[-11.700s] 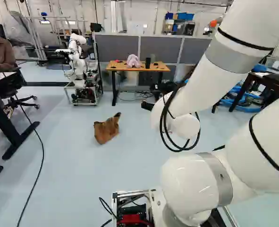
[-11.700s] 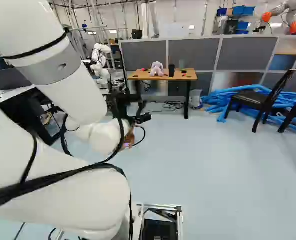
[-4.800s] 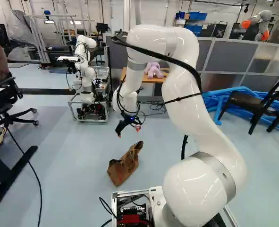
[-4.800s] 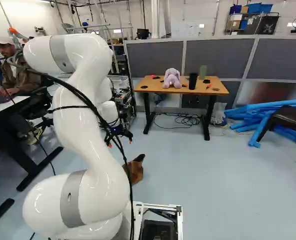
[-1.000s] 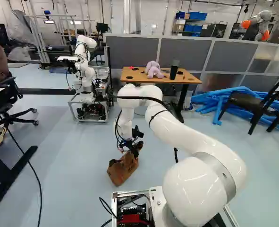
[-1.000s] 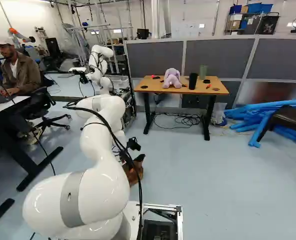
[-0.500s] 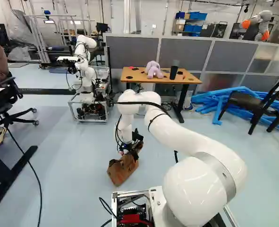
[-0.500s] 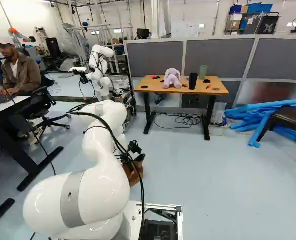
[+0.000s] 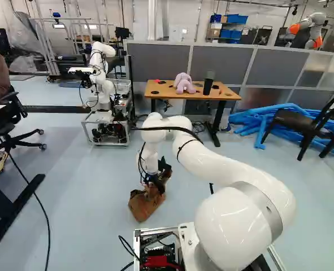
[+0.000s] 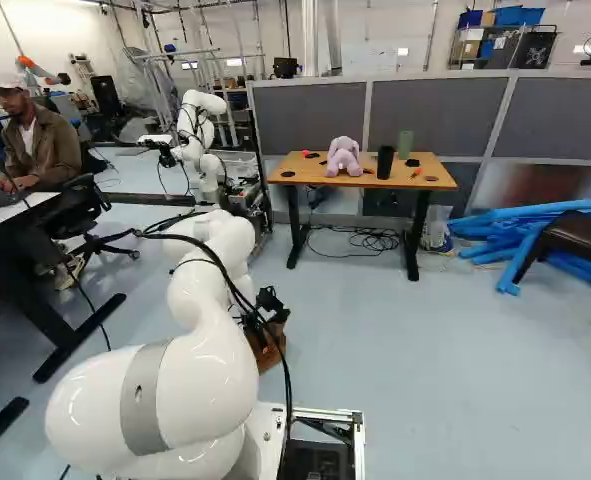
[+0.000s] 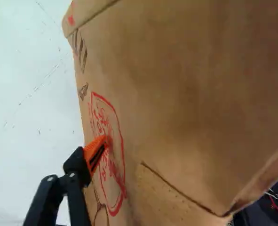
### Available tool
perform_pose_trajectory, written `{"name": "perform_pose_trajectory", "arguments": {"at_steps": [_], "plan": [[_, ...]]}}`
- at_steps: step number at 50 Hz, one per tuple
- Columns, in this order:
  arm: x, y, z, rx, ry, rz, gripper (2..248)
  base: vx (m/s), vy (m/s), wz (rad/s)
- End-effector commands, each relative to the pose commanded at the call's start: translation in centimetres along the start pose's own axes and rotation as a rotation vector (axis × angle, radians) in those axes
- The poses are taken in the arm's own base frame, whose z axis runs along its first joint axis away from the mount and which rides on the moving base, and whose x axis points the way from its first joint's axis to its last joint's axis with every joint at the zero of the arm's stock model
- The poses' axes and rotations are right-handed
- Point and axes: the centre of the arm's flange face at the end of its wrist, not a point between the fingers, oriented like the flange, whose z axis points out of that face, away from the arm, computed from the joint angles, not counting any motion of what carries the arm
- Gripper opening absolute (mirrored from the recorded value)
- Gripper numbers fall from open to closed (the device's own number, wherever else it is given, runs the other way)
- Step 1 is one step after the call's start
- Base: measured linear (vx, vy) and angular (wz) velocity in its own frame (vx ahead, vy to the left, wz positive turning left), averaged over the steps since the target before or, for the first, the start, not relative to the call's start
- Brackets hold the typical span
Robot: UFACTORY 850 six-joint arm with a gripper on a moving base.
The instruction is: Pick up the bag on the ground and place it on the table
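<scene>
Brown paper bag (image 9: 141, 208) on the pale blue floor (image 10: 425, 350), just ahead of the arm's base; its sides creased, red print on one face. White jointed arm (image 9: 234, 175) arches forward and down to it; black gripper (image 9: 154, 183) at the bag's upper part, touching it; in the wrist view the brown paper spreads broadly ahead of the gripper and close in, hiding part of it; cannot tell how far open it is, nor whether it has hold of the paper. The bag's base is on the floor.

Table with orange-brown wooden top and black legs (image 10: 405, 181) stands well beyond the bag, before a grey-panelled partition (image 10: 415, 115); on its top a lilac plush toy (image 10: 343, 157), a black cup (image 10: 385, 162) just beside a green cup (image 10: 405, 145), some small dark discs; black cables coiled on the floor under it (image 10: 373, 240).

At the left of the left base view another robot, white-armed (image 9: 103, 87), on a metal-framed cart (image 9: 107, 133); toward the right of the same view, blue tubes heaped on the floor (image 9: 247, 118), a dark chair (image 9: 294, 119) near them.
</scene>
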Motion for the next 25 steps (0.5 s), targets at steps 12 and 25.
{"name": "perform_pose_trajectory", "arguments": {"at_steps": [12, 25], "plan": [[0.00, 0.00, 0.06, 0.000, 0.000, 0.000, 130, 0.000, 0.000, 0.000], [0.00, 0.00, 0.06, 0.000, 0.000, 0.000, 56, 0.000, 0.000, 0.000]]}}
